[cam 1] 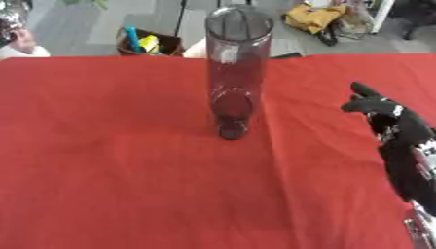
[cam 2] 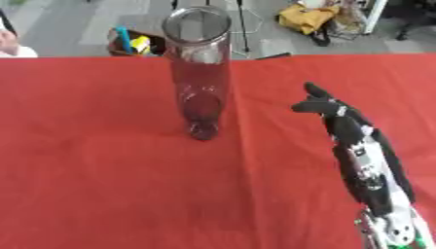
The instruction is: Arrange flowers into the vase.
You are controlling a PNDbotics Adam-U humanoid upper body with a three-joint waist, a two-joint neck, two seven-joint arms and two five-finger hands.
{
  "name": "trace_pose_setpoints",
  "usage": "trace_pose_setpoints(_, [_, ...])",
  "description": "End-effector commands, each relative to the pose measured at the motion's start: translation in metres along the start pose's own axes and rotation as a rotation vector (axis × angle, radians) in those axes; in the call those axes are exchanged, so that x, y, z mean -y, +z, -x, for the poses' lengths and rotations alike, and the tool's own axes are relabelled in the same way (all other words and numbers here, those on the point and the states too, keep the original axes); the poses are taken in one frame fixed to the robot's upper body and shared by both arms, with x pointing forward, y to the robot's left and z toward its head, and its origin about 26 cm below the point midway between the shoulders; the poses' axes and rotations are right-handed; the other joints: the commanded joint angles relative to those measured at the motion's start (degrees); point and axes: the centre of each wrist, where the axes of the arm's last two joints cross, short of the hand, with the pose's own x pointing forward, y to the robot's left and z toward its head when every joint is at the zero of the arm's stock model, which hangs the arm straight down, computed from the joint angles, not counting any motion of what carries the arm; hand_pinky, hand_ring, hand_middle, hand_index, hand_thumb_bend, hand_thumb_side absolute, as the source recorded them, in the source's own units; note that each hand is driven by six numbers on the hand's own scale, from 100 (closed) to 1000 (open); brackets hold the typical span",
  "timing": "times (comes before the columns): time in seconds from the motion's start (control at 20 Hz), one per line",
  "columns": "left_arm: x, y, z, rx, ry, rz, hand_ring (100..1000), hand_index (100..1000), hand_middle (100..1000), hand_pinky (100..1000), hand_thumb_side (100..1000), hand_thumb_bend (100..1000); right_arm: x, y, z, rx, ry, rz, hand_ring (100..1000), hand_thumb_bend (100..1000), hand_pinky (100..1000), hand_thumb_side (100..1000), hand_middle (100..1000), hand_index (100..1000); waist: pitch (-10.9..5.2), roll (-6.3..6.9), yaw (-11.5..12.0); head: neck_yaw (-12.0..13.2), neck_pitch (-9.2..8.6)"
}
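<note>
The tall glass vase (cam 2: 197, 73) stands near the table's (cam 2: 102, 160) far edge (no flowers showing), and the empty, open-fingered right hand (cam 2: 322, 106) could tip it.

The right hand (cam 2: 323, 108) shows its fingers extended and open; its arm runs off the lower edge.

The surface (cam 1: 111, 160) is covered in a plain, unpatterned red cloth. The vase (cam 1: 234, 68) at about twelve o'clock is clear glass, tinted dark red by the cloth showing through it, with a greyish rim. The right hand (cam 2: 328, 109) at three o'clock is black, its arm (cam 2: 374, 170) black with white and silver parts. Beyond the surface the floor (cam 1: 94, 19) is grey, with a yellow bag (cam 1: 315, 17) at one o'clock.
</note>
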Motion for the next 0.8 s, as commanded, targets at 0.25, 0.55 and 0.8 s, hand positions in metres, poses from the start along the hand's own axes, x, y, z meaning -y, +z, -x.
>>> trace_pose_setpoints(0.25, [-0.004,-0.01,-0.027,0.107,0.19,-0.063,100,100,100,100,661,100,0.006,-0.004,-0.006,0.032,0.006,-0.003,1000,100,1000,976,693,766,-1.44,0.74,-1.4,0.7,1.3])
trace_pose_setpoints(0.55, [-0.001,-0.021,-0.043,0.18,0.327,-0.087,100,100,100,100,675,100,0.005,-0.004,-0.006,0.031,0.005,-0.015,1000,100,1000,975,691,765,-1.07,1.25,-2.4,1.4,1.09])
trace_pose_setpoints(0.8, [0.0,-0.029,-0.048,0.223,0.408,-0.115,100,100,100,100,686,100,0.004,-0.004,-0.006,0.03,0.007,-0.025,1000,100,1000,976,690,765,-0.88,1.49,-3.0,1.8,0.91])
